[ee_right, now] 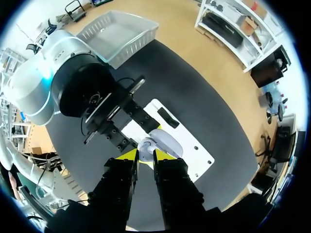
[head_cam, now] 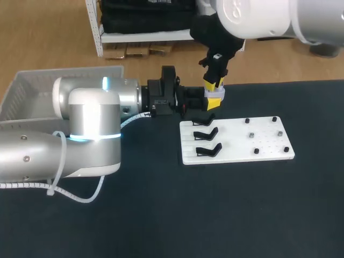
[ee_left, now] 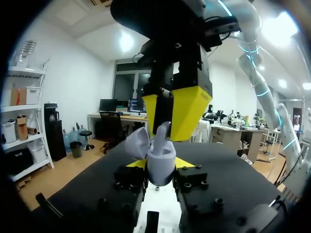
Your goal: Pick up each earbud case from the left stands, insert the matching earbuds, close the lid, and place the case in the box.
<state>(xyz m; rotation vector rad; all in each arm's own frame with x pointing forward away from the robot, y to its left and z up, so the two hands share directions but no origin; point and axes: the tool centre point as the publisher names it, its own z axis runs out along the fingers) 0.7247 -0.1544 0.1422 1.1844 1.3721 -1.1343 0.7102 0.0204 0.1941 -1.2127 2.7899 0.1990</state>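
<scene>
Closest in, the matte black table carries a flat white board. Three angular black stands sit in a column on its left half, and small dark studs dot the right.

Just past the board's far left corner, here's the action: the left gripper comes in level, its blocky black fingers clamped on either side of the earbud case. The case is smooth, rounded and pale lavender, held above the table with its lid flipped open to one side.

Straight down from above comes the right gripper, yellow wedge tips drawn narrow and pinching a small glossy white earbud right at the case's open mouth.

Farther off, at the table's far left edge, sits the white mesh-walled box.
</scene>
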